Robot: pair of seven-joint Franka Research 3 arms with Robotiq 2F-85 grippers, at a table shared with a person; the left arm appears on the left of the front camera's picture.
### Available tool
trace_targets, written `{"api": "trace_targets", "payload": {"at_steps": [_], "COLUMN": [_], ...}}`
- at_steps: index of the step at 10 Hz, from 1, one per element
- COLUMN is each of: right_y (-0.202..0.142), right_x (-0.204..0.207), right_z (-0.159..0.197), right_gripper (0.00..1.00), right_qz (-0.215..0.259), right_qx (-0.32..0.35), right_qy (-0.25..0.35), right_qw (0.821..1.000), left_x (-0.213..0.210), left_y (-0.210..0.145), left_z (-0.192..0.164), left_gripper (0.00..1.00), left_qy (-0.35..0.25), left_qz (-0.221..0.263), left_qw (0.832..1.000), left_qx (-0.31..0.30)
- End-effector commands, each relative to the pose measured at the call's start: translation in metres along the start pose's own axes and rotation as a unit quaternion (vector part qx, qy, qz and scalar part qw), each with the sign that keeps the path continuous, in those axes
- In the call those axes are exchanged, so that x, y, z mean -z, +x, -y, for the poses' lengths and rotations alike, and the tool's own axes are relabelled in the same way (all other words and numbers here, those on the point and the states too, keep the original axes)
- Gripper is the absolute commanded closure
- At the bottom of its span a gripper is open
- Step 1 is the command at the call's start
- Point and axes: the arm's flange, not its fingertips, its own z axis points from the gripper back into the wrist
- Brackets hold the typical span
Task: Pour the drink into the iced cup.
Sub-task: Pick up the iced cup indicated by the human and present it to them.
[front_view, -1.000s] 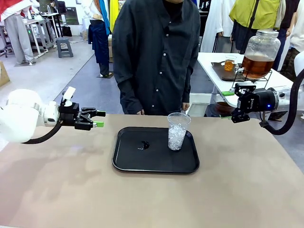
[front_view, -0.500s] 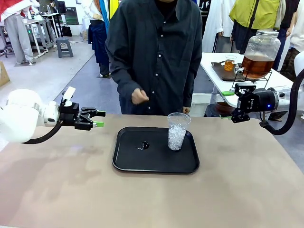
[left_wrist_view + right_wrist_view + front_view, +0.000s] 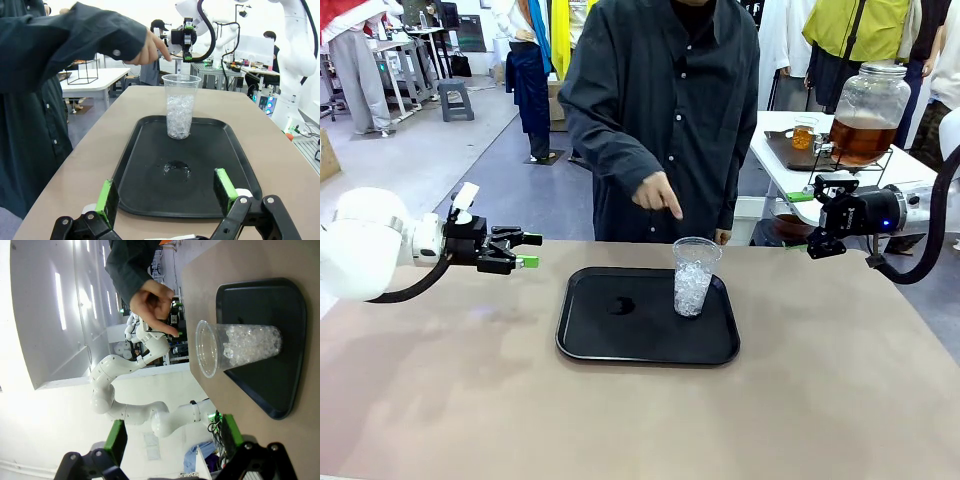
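Note:
The iced cup (image 3: 695, 276) is a clear plastic cup mostly full of ice, standing upright at the right of a black tray (image 3: 590, 340). A person's hand (image 3: 658, 195) points a finger down just above its rim. Amber-brown drink (image 3: 863, 138) fills the lower part of a big glass jar on a white side table at the back right. My left gripper (image 3: 532, 250) hovers open to the left of the tray, facing the cup (image 3: 180, 107). My right gripper (image 3: 807, 222) is open, off to the right of the cup (image 3: 235, 352). Neither holds anything.
A small wet patch (image 3: 620, 305) lies on the tray's middle. A small glass (image 3: 804, 135) of amber liquid sits on a dark tray beside the jar. The person stands at the table's far edge. Bare tan tabletop (image 3: 620, 420) surrounds the tray.
The person's hand has risen from the table's far edge out over the table and now points down at the cup. Both arms are still and both grippers stay open.

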Motion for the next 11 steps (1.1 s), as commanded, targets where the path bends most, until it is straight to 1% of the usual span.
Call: {"api": "trace_targets", "payload": {"at_steps": [1,11], "right_y": [0.0,0.0], "right_x": [0.0002,0.0], "right_z": [-0.0009,0.0], "right_gripper": [0.0,0.0], "right_qz": [0.001,0.0], "right_qx": [-0.001,0.0], "right_qy": [-0.001,0.0], "right_qw": [1.0,1.0], "left_x": [-0.0009,-0.0009], "left_y": [0.0001,0.0001], "left_z": [0.0,0.0], "left_gripper": [0.0,0.0], "left_qy": [0.002,0.002], "left_qz": [0.003,0.003], "left_qw": [1.0,1.0], "left_qx": [-0.001,-0.001]}}
